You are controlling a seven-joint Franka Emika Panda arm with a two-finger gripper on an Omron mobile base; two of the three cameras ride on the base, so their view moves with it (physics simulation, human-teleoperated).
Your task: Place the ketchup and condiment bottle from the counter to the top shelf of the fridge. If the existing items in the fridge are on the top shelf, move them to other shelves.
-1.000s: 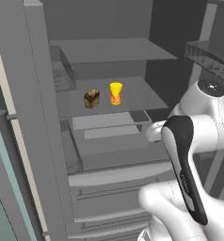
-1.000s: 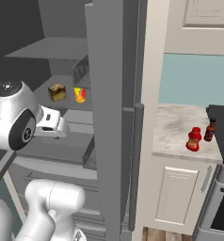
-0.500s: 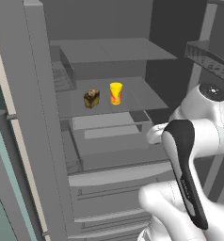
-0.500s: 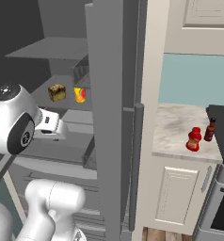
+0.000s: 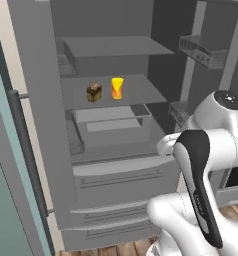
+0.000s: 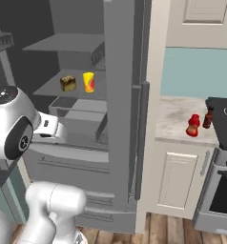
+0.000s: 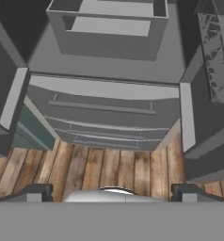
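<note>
Fridge (image 6: 120,95) open; top shelf (image 5: 116,46) bare; existing items, brown lump (image 5: 94,92) and yellow cup (image 5: 117,88), sit on shelf below, so nothing to clear; ketchup (image 6: 193,125) and condiment bottle (image 6: 209,117) on counter (image 6: 175,119) beside stove, both unplaced; gripper (image 7: 112,192) wide apart, holding nothing, facing lower drawers; versus earlier frame: arm drawn slightly back, bottles and fridge items unmoved.

Wood plank flooring (image 7: 109,172) is running across the lower half of the hand view and showing at the bottom of the right base view. A pale blue-green wall panel (image 6: 196,71) is sitting at upper right there, under a cream upper cabinet (image 6: 203,19). A black stovetop (image 6: 224,114) with its oven front is occupying the right edge.
</note>
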